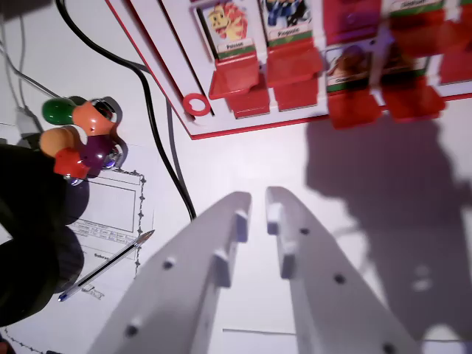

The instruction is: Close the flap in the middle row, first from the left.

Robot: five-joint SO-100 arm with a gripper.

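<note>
White and empty, the pincer [259, 206] reaches up from the bottom of the wrist view, its two fingers [221, 243] standing a narrow gap apart with nothing between them, so it is loosened rather than clamped on anything. It hangs over the bare white desk [383, 243], well short of the game board [243, 122], and throws a broad dark shadow toward the wrist view's right.

That board lies tilted across the top of the view, white with a red border. Rows of red flaps [234, 74] stand on it, some carrying small character cards [230, 26] with name labels underneath. Several flaps toward the wrist view's right are blurred, and I cannot tell from here which one is the first of the middle row, nor whether it is up or down. A small red ring [197, 105] sits at the board's near corner.

On the wrist view's left, a black cable [158, 140] snakes down the desk past the board's corner. Beside it is a cluster of coloured pieces [77, 136], green, orange, red and purple, resting on a printed sheet of paper [110, 206]. A pen [107, 265] lies slantwise over that sheet. Something dark and out of focus [29, 228] fills the lower left edge.
</note>
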